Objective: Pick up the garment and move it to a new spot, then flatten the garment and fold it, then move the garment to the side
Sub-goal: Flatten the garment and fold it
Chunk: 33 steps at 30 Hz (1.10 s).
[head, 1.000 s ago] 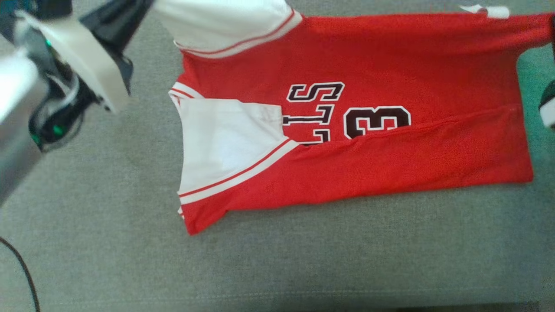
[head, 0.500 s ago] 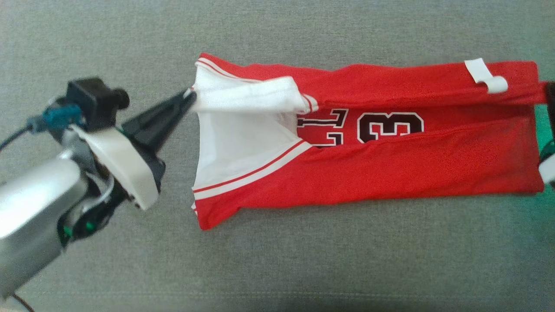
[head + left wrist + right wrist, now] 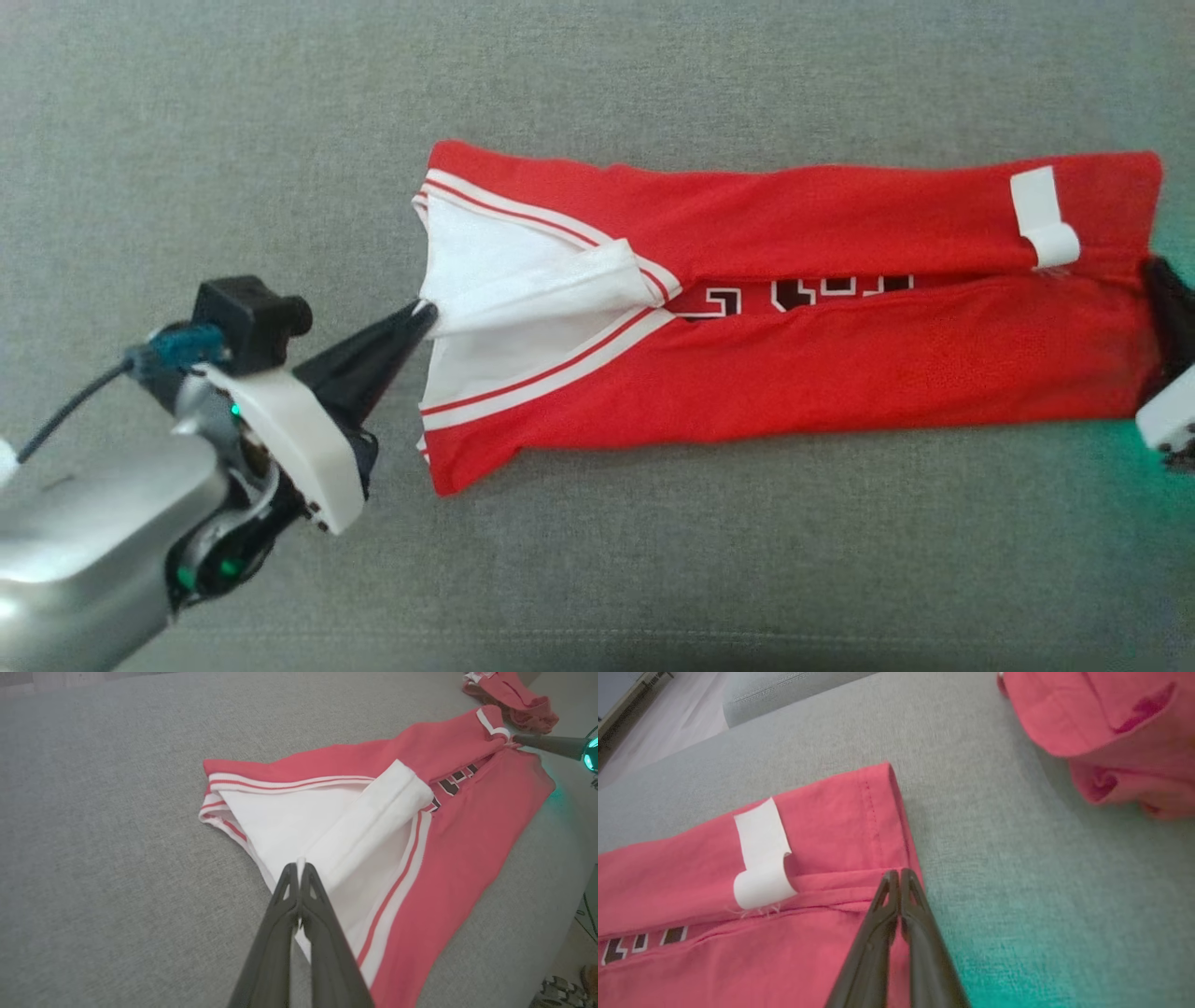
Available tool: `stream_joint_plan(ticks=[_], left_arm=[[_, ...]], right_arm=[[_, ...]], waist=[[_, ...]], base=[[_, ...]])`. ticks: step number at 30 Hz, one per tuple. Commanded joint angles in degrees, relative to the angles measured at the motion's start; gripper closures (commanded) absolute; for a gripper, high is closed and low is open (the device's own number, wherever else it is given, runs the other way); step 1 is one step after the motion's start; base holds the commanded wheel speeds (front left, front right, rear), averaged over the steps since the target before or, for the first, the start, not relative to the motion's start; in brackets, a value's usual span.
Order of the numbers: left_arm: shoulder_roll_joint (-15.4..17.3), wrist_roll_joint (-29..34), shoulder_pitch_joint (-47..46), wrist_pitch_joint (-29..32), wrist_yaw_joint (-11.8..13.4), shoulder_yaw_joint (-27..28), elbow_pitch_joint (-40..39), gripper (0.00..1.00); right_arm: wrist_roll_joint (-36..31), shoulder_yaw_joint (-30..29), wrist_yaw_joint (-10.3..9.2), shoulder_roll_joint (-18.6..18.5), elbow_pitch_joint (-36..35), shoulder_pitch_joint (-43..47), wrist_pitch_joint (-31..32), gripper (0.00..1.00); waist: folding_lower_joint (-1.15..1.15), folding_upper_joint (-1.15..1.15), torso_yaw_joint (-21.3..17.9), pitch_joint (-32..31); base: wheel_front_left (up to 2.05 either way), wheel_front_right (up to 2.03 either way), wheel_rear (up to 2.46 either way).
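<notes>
A red garment (image 3: 840, 373) with white sleeves lies stretched across a grey upholstered surface (image 3: 653, 75). Its long axis runs left to right through the middle of the head view, with the neck and sleeves pointing to the left of the frame and the hem to the right. Both long edges are folded inward. The upper flap comes down and the lower flap comes up, and the two nearly meet along the centre line. A thin strip of black-and-white lettering (image 3: 803, 294) shows in the gap between them. A white tag (image 3: 1041, 219) curls over the upper flap's edge near the garment's upper right corner.

From the lower left of the head view the left end effector (image 3: 422, 313) reaches in. Its two dark fingers are pressed fully together on the edge of the folded white sleeve (image 3: 532, 280). The left wrist view shows a sliver of white cloth pinched between the tips.

At the right edge of the head view the right end effector (image 3: 1155, 273) is likewise closed tight. In the right wrist view its tips nip the hem where the upper flap ends, just beside the tag. A green glow tints the surface nearby. A crumpled red cloth (image 3: 1111, 732) sits in the upper right of the right wrist view, well apart from the hem.
</notes>
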Motion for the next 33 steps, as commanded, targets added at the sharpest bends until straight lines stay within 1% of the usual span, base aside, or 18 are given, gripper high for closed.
stream_joint_plan(ticks=[1,2,3,4,7,11,15,18,21,25,30,33], left_arm=[[1.67,-0.22,-0.42,-0.88,0.14,2.63,-0.39,1.0],[1.25,-0.32,0.0,-1.05,0.16,2.61,0.07,0.72],[0.78,-0.49,0.44,-1.23,0.3,2.61,0.56,0.53],[0.27,-0.48,0.79,-1.52,0.58,2.74,0.99,0.0],[-1.58,-0.57,2.37,-2.57,1.82,3.98,2.36,0.0],[-4.51,0.41,6.3,-3.33,5.95,7.57,4.42,0.0],[-8.9,3.71,13.0,-3.41,9.05,15.96,4.36,0.0],[-12.01,7.96,18.93,-3.42,10.42,22.32,4.19,0.0],[-15.06,13.36,24.68,-3.42,11.67,27.48,3.83,0.0],[-19.88,20.54,31.87,-3.43,12.63,34.64,2.4,0.0],[-25.53,30.16,38.14,-3.43,12.29,41.11,0.24,0.0],[-28.78,34.8,40.75,-3.43,11.69,43.83,-0.92,0.0]], right_arm=[[-0.14,0.62,0.37,-0.87,-1.49,0.97,0.07,1.0],[0.07,0.88,0.37,-0.66,-1.25,1.14,0.27,0.85],[0.24,1.18,0.37,-0.5,-0.99,1.41,0.55,0.29],[0.49,1.21,0.37,-0.28,-0.88,1.6,0.48,0.0],[0.69,0.59,0.37,0.6,-0.53,2.2,-1.13,0.0],[0.23,0.32,0.37,2.27,-0.41,3.89,-5.29,0.0],[-0.48,1.73,0.37,3.66,-0.52,6.68,-10.68,0.0],[-1.51,3.15,0.37,4.49,0.09,8.4,-14.76,0.0],[-2.0,3.46,0.37,5.85,1.85,9.71,-17.91,0.0],[-3.21,3.22,0.37,7.46,4.75,10.82,-20.85,0.0],[-3.41,1.57,0.37,8.63,8.59,10.38,-21.56,0.0],[-4.85,-1.35,0.37,8.91,11.3,8.46,-21.2,0.0]], waist=[[0.0,0.0,-0.04,-0.3],[0.0,0.0,-0.06,-0.57],[0.0,0.0,-0.1,-0.96],[0.0,0.0,-0.13,-1.27],[0.0,0.0,-0.25,-2.74],[0.0,0.0,-0.67,-6.12],[0.0,0.0,-0.82,-9.8],[0.0,0.0,-0.96,-12.25],[0.0,0.0,-0.9,-14.45],[0.0,0.0,-0.35,-16.85],[0.0,0.0,1.57,-18.2],[0.0,0.0,2.97,-18.18]], base=[[0.0,0.0,0.0],[0.0,0.0,0.0],[0.0,0.0,0.0],[0.0,0.0,0.0],[0.0,0.0,0.0],[0.0,0.0,0.0],[0.0,0.0,0.0],[0.0,0.0,0.0],[0.0,0.0,0.0],[0.0,0.0,0.0],[0.0,0.0,0.0],[0.0,0.0,0.0]])
